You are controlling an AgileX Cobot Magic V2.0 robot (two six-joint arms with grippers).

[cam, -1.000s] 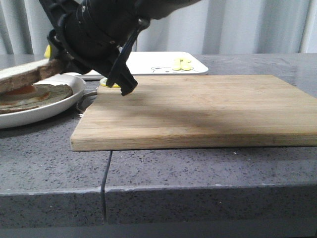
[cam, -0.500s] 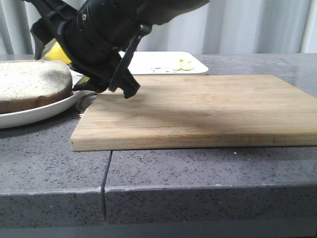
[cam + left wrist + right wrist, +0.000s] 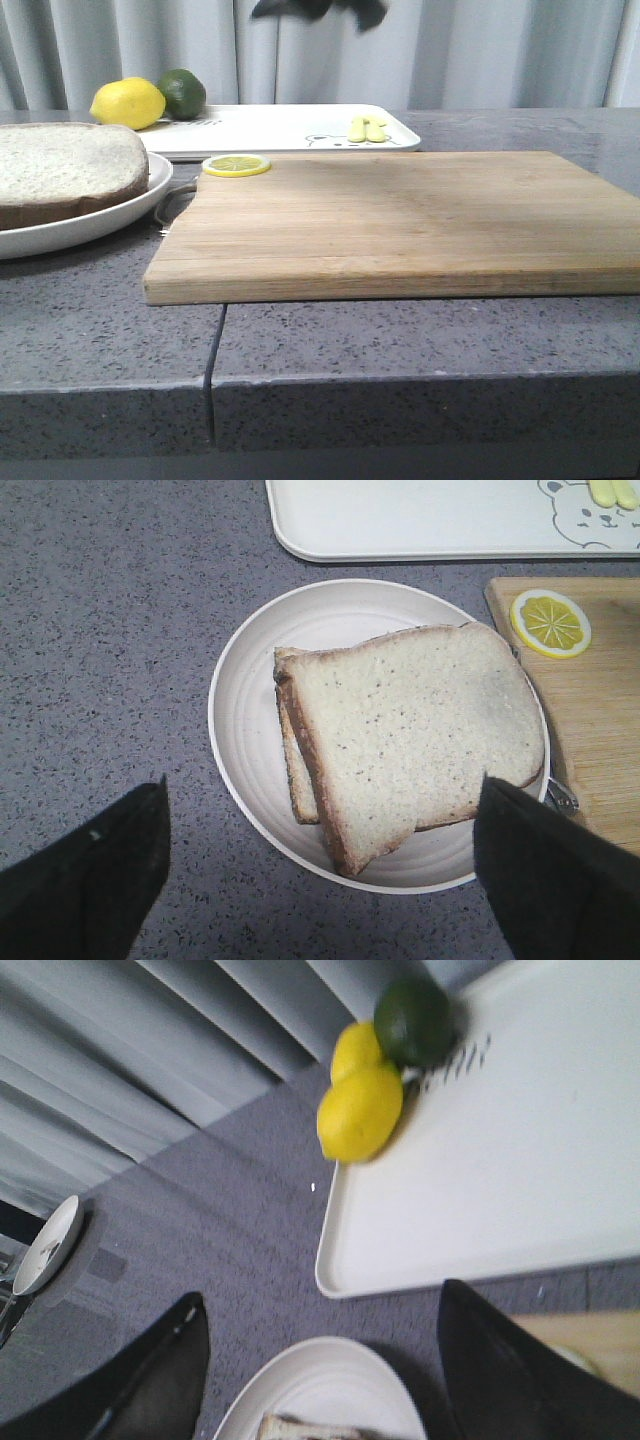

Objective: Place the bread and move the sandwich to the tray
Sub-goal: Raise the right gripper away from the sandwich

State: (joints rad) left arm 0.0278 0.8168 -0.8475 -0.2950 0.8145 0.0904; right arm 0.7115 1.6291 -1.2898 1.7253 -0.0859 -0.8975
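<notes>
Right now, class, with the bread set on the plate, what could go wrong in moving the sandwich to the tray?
The bread lies askew on the slice beneath, so it may slide off if the plate tilts. Lemons and a lime crowd one end of the tray.

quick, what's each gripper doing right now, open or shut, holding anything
Left gripper: open, empty, above the bread on the plate.
Right gripper: open, empty, near the tray.
</notes>
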